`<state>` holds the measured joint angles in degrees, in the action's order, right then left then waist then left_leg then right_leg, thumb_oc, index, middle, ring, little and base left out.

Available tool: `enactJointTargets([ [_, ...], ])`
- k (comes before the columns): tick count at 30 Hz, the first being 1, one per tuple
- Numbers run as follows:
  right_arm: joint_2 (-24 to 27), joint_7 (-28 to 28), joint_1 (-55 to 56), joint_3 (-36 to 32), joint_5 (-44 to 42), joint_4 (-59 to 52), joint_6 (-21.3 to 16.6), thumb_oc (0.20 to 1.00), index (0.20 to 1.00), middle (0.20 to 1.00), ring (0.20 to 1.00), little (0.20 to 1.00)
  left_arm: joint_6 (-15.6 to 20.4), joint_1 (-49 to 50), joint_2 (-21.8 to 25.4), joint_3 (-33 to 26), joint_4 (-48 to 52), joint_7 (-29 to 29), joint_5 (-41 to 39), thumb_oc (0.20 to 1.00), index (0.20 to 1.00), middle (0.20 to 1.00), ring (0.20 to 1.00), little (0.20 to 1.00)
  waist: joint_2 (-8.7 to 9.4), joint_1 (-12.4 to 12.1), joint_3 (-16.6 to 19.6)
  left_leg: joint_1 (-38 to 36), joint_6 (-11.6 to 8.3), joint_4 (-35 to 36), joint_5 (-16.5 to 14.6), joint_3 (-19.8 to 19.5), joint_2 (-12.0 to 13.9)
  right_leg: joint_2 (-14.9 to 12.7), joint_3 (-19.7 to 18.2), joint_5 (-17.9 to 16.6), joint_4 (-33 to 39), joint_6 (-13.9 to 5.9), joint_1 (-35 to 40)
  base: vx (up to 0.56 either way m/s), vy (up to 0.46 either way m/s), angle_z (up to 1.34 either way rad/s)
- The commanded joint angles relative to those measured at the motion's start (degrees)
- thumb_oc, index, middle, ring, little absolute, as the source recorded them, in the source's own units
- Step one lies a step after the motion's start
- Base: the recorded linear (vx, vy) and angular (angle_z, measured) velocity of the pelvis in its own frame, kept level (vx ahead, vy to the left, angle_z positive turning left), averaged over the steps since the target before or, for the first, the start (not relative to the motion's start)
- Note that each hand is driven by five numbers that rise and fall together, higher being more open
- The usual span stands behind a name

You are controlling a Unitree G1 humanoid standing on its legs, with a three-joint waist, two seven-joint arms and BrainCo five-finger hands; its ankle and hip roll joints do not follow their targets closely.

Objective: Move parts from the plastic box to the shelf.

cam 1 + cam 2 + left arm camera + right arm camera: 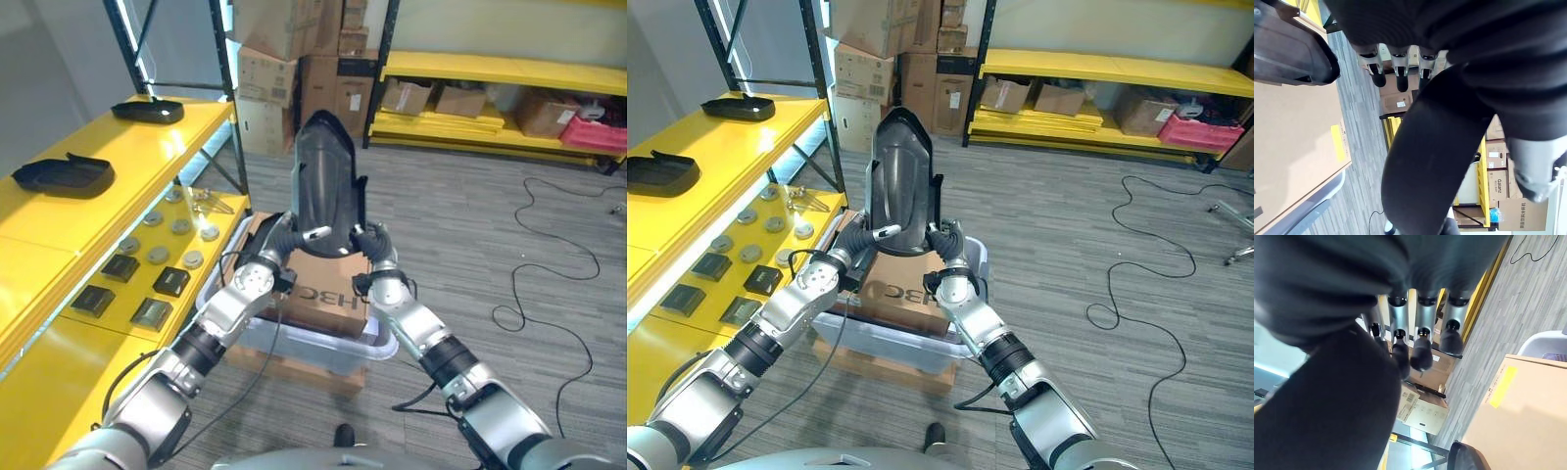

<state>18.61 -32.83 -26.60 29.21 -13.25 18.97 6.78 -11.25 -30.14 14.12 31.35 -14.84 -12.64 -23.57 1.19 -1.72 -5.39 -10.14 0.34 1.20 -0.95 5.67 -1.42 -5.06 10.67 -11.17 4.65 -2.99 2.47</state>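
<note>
Grey plank-patterned floor (460, 196) all round, with stacked brown cardboard cartons (294, 59) at the back and a yellow storage rack (509, 73) beyond on the robot's right. Nearer, on the robot's left, a yellow steel shelf (59, 225) already carrying two black moulded plastic trays (64, 174), and on its lower level rows of small round grey discs (157, 253) and dark square parts (171, 281). Front and centre, a large black moulded plastic part (325, 186), tall and tapering to a rounded top, held upright above the translucent plastic box (377, 345), lifted clear of the brown cardboard carton (318, 289) lying in that box. Hands low on both flanks, presumably because too wide and awkward for one hand: left hand (294, 235) open at one lower edge, right hand (367, 240) on the other, its fingers (1400, 73) curled round the part's rim. Judging by the pose, lift done and the swing toward the shelf not yet begun. Hard to tell how firmly the thumbs bear, since the hands themselves block most of both wrist views. Box contents under the cardboard hidden; far edge of the box covered by the part, and the shelf's near end cut off by the picture edge.
</note>
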Motion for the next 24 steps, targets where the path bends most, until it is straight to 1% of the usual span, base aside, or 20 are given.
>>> enactJointTargets([
  [1,-3.1,1.3,-9.4,2.7,0.7,-0.3,-2.8,0.200,0.200,0.200,0.200,0.200,4.0,-7.0,-3.8,4.5,-2.5,0.2,0.8,0.438,0.438,0.438,0.438,0.438,-0.40,-1.1,3.1,2.6,-1.18,0.0,0.1,0.2,2.7,-2.2,-0.6,6.8,-0.6,-5.74,4.9,0.00,0.000,0.00],
  [2,-3.1,1.3,-9.5,2.8,0.7,-0.4,-2.7,0.200,0.200,0.200,0.200,0.200,4.1,-7.1,-3.8,4.6,-2.5,0.0,1.0,0.200,0.200,0.200,0.200,0.200,-0.40,-1.1,3.1,2.6,-1.19,0.0,0.1,0.1,2.7,-2.2,-0.6,6.9,-0.7,-5.74,4.8,0.00,0.000,0.00],
  [4,-3.2,0.8,-9.9,3.3,0.4,-0.2,-2.6,0.200,0.200,0.200,0.200,0.200,4.2,-7.4,-3.6,5.0,-2.9,0.4,2.8,0.200,0.200,0.200,0.200,0.200,-0.43,-1.1,3.0,2.6,-1.25,0.1,0.1,0.1,2.7,-2.2,-0.6,6.8,-0.6,-5.78,4.9,0.00,0.000,0.00],
  [9,-3.1,0.4,-10.0,3.7,-0.3,-0.3,-2.5,0.200,0.200,0.200,0.200,0.200,4.6,-7.8,-3.2,5.5,-2.7,0.1,2.8,0.200,0.200,0.200,0.200,0.200,-0.47,-1.2,3.0,2.6,-1.24,0.1,0.1,-0.1,2.6,-2.3,-0.6,6.8,-0.6,-5.83,4.8,0.00,0.000,0.00],
  [17,-3.4,0.4,-10.1,4.1,-0.9,-0.1,-2.5,0.200,0.200,0.200,0.200,0.200,4.0,-8.5,-3.2,5.8,-1.1,-0.1,3.0,0.200,0.200,0.200,0.200,0.200,-0.45,-1.3,2.9,2.4,-1.23,0.2,0.2,-0.2,2.6,-2.3,-0.5,6.9,-0.6,-5.79,5.1,0.00,0.000,0.00],
  [24,-3.4,0.5,-10.1,3.9,-1.3,-0.9,-2.3,0.200,0.200,0.200,0.200,0.200,5.2,-8.6,-3.2,5.9,-0.7,-1.2,2.7,0.200,0.200,0.200,0.200,0.200,-0.39,-1.1,2.9,2.4,-1.28,0.3,0.2,-0.2,2.6,-2.2,-0.6,6.9,-0.6,-5.81,5.0,0.00,0.000,0.00],
])
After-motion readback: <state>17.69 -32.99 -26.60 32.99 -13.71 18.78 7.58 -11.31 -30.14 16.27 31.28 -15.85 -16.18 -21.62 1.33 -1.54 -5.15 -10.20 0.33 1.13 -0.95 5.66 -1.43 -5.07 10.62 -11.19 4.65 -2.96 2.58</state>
